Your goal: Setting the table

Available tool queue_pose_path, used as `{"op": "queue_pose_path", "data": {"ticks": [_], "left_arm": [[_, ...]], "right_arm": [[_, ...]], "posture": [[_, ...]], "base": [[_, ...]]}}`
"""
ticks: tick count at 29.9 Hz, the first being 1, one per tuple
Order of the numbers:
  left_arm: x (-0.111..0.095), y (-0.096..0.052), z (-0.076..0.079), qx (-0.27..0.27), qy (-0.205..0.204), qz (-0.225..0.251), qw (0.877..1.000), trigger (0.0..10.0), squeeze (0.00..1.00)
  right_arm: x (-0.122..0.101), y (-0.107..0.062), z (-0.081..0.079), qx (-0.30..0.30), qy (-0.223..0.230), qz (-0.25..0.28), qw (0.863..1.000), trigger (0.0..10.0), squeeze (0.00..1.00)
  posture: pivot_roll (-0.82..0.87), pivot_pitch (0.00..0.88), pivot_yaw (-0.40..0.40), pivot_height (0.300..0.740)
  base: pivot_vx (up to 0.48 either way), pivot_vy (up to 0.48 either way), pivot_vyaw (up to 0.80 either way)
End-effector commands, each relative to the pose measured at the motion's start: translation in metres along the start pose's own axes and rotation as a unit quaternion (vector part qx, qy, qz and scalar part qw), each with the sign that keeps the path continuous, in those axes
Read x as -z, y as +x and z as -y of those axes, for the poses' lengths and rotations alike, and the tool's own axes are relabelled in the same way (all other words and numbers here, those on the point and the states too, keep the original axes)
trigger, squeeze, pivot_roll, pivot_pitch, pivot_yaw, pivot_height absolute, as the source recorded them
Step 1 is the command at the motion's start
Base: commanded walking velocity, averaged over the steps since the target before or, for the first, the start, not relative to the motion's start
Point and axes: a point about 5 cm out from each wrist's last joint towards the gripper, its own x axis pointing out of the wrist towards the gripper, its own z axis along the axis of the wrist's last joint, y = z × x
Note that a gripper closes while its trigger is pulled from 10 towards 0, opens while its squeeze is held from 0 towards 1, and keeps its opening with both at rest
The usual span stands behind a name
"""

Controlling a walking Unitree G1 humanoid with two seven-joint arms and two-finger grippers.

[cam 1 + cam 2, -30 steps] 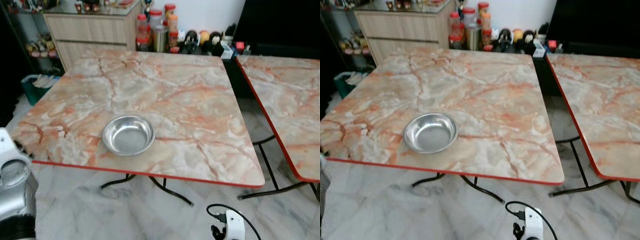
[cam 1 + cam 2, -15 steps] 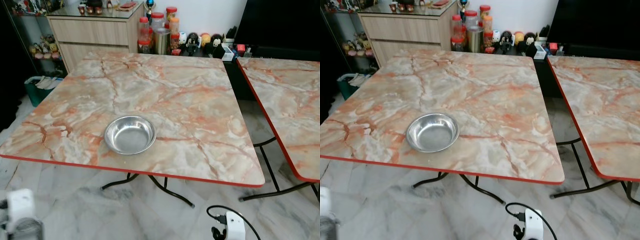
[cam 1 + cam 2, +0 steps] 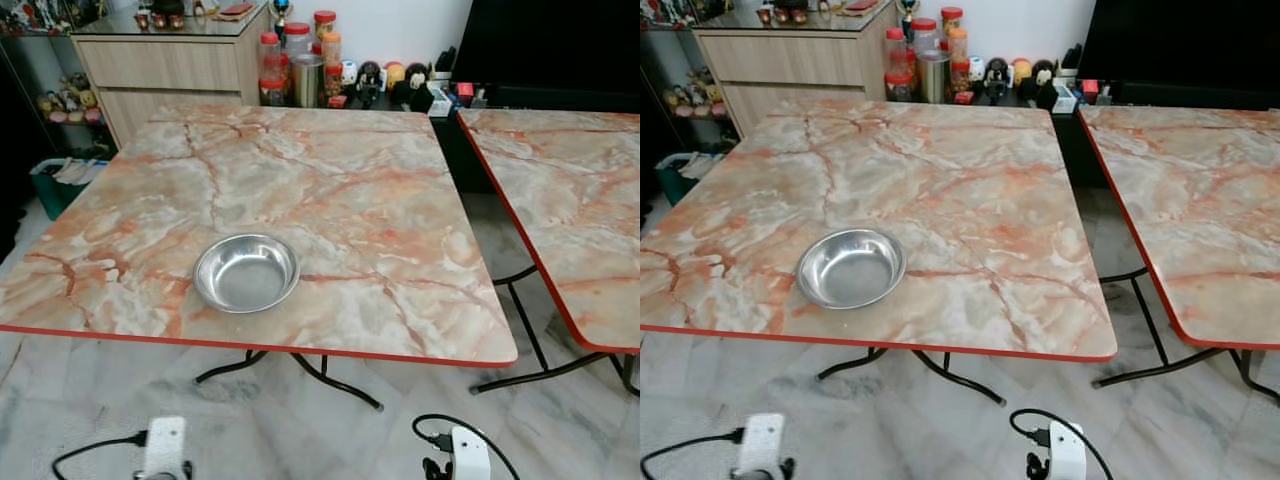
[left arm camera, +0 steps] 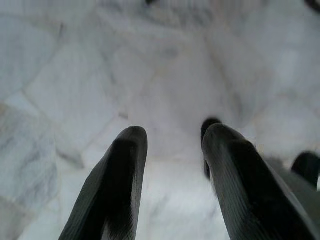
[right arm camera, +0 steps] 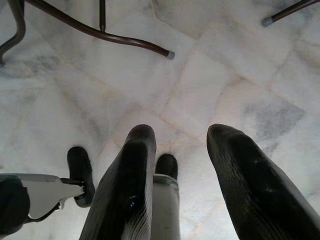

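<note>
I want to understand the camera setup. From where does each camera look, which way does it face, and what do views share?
Left and right eye views: on the head, facing forward and down at the bowl on the table; both arms hang low.
Left wrist view: along the open left gripper, down at the floor.
Right wrist view: along the open right gripper, down at the floor and a table leg.
Both wrist views share the marble floor; the eye views share the bowl.

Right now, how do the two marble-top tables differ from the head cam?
The near table is seen whole and carries a steel bowl close to its front edge; the right table is cut off by the frame, and its visible top is bare. The near table sits straight ahead, the right table off to the side, a gap between. Both share orange-veined tops, red edging and dark metal legs.
</note>
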Motion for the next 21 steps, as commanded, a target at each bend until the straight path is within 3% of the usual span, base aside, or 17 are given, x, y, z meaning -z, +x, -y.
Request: {"op": "queue_pose_path", "data": {"ticks": [1, 14, 21], "left_arm": [[-0.003, 0.001, -0.001, 0.001, -0.017, 0.007, 1.0, 10.0, 0.0], [0.013, -0.001, 0.009, -0.011, -0.015, -0.021, 1.0, 10.0, 0.0], [0.023, -0.002, 0.008, -0.015, 0.005, -0.044, 0.999, 10.0, 0.0]], "right_arm": [[-0.002, 0.0, 0.001, -0.002, -0.008, -0.002, 1.0, 10.0, 0.0], [-0.005, 0.0, 0.004, -0.007, -0.022, -0.001, 1.0, 10.0, 0.0], [-0.006, 0.0, 0.004, -0.008, -0.023, -0.002, 1.0, 10.0, 0.0]], "posture": [[0.07, 0.0, -0.04, 0.74], [0.05, 0.0, -0.054, 0.74], [0.05, 0.0, -0.053, 0.74]], "base": [[0.0, 0.0, 0.0], [0.0, 0.0, 0.0], [0.0, -0.317, 0.0]]}}
